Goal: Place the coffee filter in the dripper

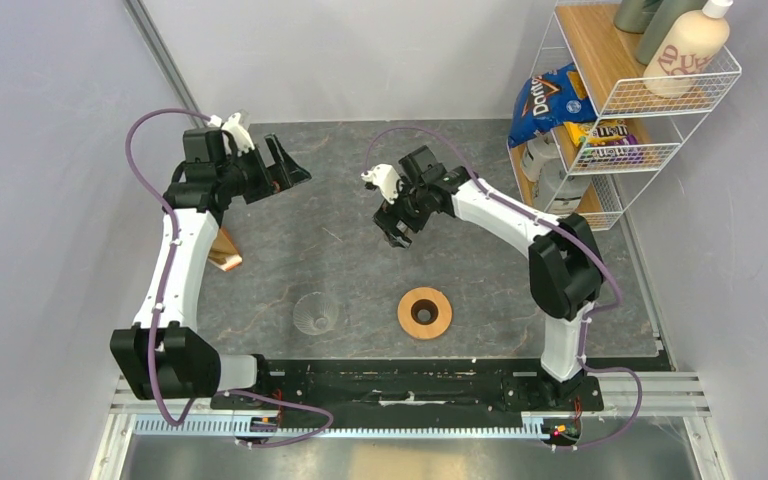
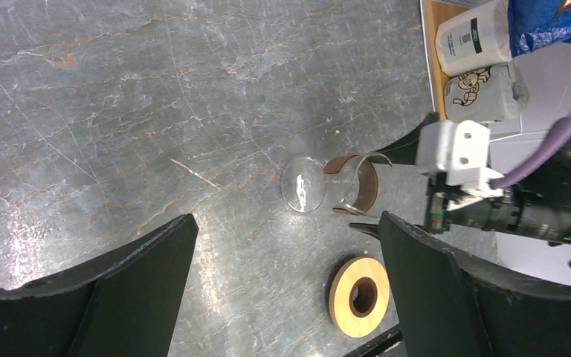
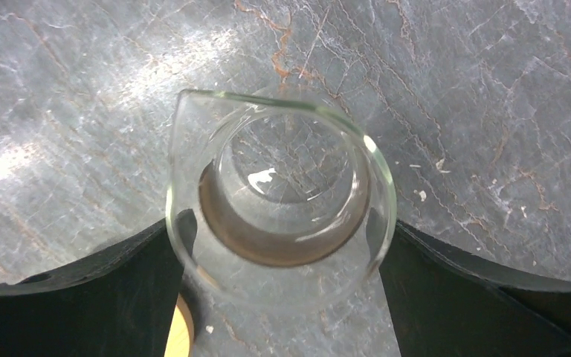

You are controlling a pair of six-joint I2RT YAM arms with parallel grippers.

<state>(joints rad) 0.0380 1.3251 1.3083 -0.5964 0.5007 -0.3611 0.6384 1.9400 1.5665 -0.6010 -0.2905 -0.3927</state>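
Jaws of the left gripper point(image 2: 286, 218) spread wide with nothing between them, up by the far left corner of the worktop point(image 1: 345, 160); jaws of the right gripper point(image 3: 281, 227) open around a glass cup point(image 2: 305, 186) with a brown band, mid-worktop toward the far edge. Paper filter point(image 1: 226, 250) near the left edge, partly under the left arm. Glass cone point(image 1: 317, 313) and wooden ring point(image 1: 424, 312) well apart near the front edge, bare stone around each, and a wire shelf point(image 1: 610, 110) crowding the far right corner.
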